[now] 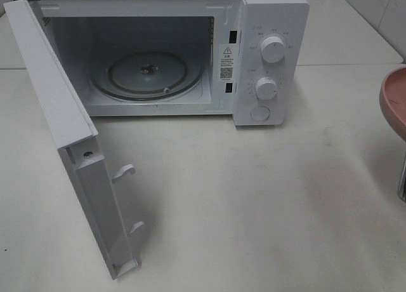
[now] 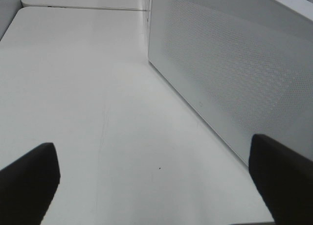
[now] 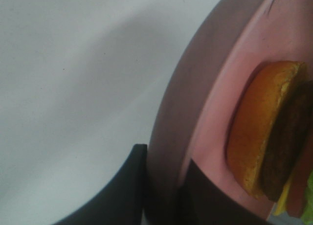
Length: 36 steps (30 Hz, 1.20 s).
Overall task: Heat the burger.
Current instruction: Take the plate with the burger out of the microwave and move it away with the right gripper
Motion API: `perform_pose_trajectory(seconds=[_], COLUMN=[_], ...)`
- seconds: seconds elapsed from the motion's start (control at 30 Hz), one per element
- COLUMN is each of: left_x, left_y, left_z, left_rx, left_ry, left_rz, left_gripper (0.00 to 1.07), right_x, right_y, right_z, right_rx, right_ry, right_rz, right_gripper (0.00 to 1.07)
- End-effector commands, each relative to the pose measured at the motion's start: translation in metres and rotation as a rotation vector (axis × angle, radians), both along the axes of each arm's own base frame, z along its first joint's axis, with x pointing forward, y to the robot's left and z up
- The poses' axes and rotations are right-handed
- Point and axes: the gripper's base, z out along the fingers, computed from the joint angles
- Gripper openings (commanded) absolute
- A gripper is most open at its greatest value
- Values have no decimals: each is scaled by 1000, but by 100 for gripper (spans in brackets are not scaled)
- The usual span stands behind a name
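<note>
Right gripper (image 3: 164,186): we saw its jaws pinched on the rim of the pink plate (image 3: 171,112).
Left gripper (image 2: 156,178): we found it spread wide and empty beside the microwave (image 2: 234,73).
Burger (image 3: 271,137): it sat on the plate, at the table's right edge.
Risk: we judged a tilted plate could slide the burger off, or clip the door (image 1: 76,159).
Orientation: the wrist view showed its layers edge-on; the stacking axis stood square to the plate.

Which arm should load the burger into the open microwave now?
Right. The right gripper is already clamped on the pink plate's rim, with the burger on it. The left gripper is open and empty beside the microwave door.
</note>
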Motion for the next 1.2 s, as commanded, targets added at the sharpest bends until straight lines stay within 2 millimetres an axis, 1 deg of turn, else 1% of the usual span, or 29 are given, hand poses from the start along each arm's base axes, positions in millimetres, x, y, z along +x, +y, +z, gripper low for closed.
perform_pose_trajectory(seconds=[0.03,0.1,0.13,0.2,0.23,0.27,0.3,0.33,0.37,0.4,0.43,0.5,0.53,0.57,0.6,0.63,0.7,0.77,0.8,0.83,0.9,0.93,0.97,1.03,1.07,1.1,1.13,1.2], left_x=[-2,-2,-2,-2,-2,-2,-2,-2,-2,-2,-2,-2,-2,-2,-2,-2,-2,-2,-2,-2,-2,-2,-2,-2,-2,-2,-2,-2], left_y=[0,0,0,0,0,0,0,0,0,0,0,0,0,0,0,0,0,0,0,0,0,0,0,0,0,0,0,0], left_z=[0,0,0,0,0,0,0,0,0,0,0,0,0,0,0,0,0,0,0,0,0,0,0,0,0,0,0,0], left_rx=[-4,-4,-4,-4,-4,-4,-4,-4,-4,-4,-4,-4,-4,-4,-4,-4,-4,-4,-4,-4,-4,-4,-4,-4,-4,-4,-4,-4], left_ry=[-25,-25,-25,-25,-25,-25,-25,-25,-25,-25,-25,-25,-25,-25,-25,-25,-25,-25,-25,-25,-25,-25,-25,-25,-25,-25,-25,-25], left_rz=[3,3,3,3,3,3,3,3,3,3,3,3,3,3,3,3,3,3,3,3,3,3,3,3,3,3,3,3], left_gripper=[98,98,98,98,98,98,98,98,98,98,98,98,98,98,98,98,98,98,98,98,98,98,98,98,98,98,98,98], right_x=[13,15,20,22,27,27,30,35,35,37,42,44,48,48,51,51,54,54,55,55,57,57,59,59,60,60,61,61], right_y=[0,0,2,3,5,5,6,8,8,9,11,12,15,15,17,17,20,21,22,22,23,23,24,25,26,26,27,28], right_z=[2,1,-1,-1,-2,-2,-2,-4,-4,-5,-8,-9,-14,-14,-19,-19,-30,-33,-40,-40,-49,-49,-56,-59,-67,-67,-75,-78], right_rx=[-22,-20,-10,-2,5,5,10,21,21,21,20,23,23,23,50,50,58,54,39,39,3,3,-21,-29,-35,-35,-28,-24], right_ry=[-46,-45,-49,-57,-70,-70,-80,-102,-102,-112,-130,-142,-157,-157,-168,-168,-170,-167,-157,-157,-136,-136,-115,-108,-90,-90,-72,-69], right_rz=[-166,-195,-267,-295,-367,-367,-405,-479,-479,-518,-582,-614,-666,-666,-719,-719,-771,-783,-798,-798,-800,-800,-794,-796,-799,-799,-810,-814], right_gripper=[0,0,0,0,0,0,0,0,0,0,0,0,0,0,0,0,1,1,2,2,3,3,3,3,3,3,3,3])
